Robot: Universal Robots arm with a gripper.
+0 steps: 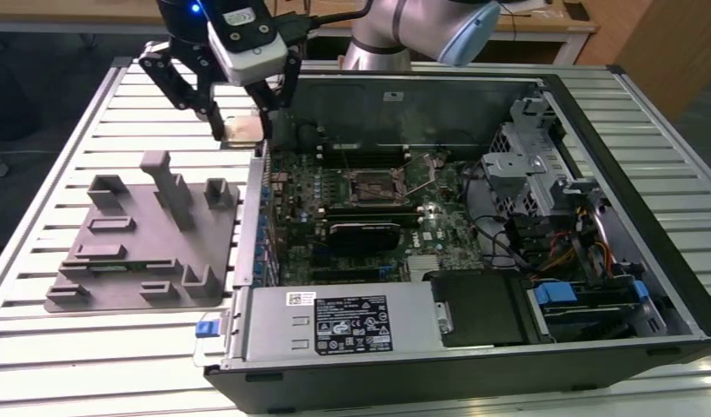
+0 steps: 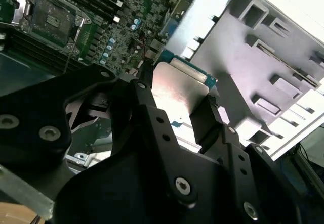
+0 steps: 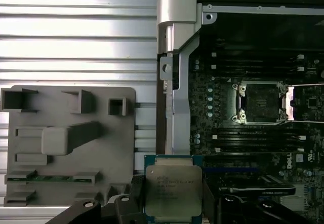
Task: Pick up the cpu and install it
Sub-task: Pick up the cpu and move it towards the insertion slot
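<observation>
1. End effector (image 3: 173, 197): narrowed to the width of the cpu (image 3: 173, 186), clamped on two opposite edges, metal lid facing the first wrist view.
2. Held in the air above the table (image 1: 54, 365), just beside the outer wall of the computer case (image 3: 174, 97), between that wall and the grey tray (image 1: 123, 261).
3. Well apart from the socket (image 3: 260, 102) on the motherboard; not yet seated.
4. Judged light, stiff and flat; smooth lid probably slippery, underside contacts probably fragile. Best gripped by the rim edges only, kept level, with modest pressure.
</observation>
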